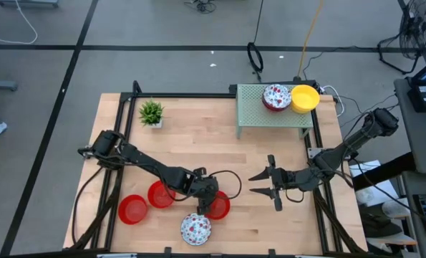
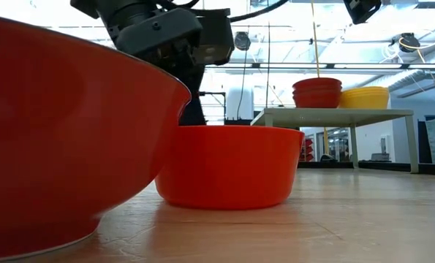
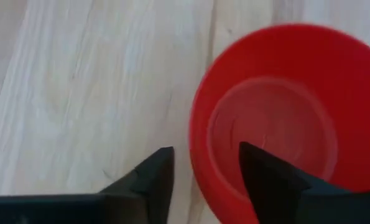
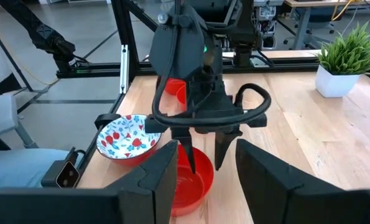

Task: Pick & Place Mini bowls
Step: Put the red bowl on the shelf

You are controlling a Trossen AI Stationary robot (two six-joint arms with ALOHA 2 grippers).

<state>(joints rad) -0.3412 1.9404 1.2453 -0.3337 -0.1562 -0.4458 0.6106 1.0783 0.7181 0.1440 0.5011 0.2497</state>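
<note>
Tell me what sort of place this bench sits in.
Most likely a robotics lab or workshop. The wooden table sits in a black metal frame on a bare grey floor with cables trailing across it, a floor fan stands in one corner, and the low view shows a high ceiling with exposed beams.

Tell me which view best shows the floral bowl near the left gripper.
High view: the floral bowl shows whole, beside the left gripper. Right wrist view shows it partly hidden; low and left wrist views miss it.
</note>
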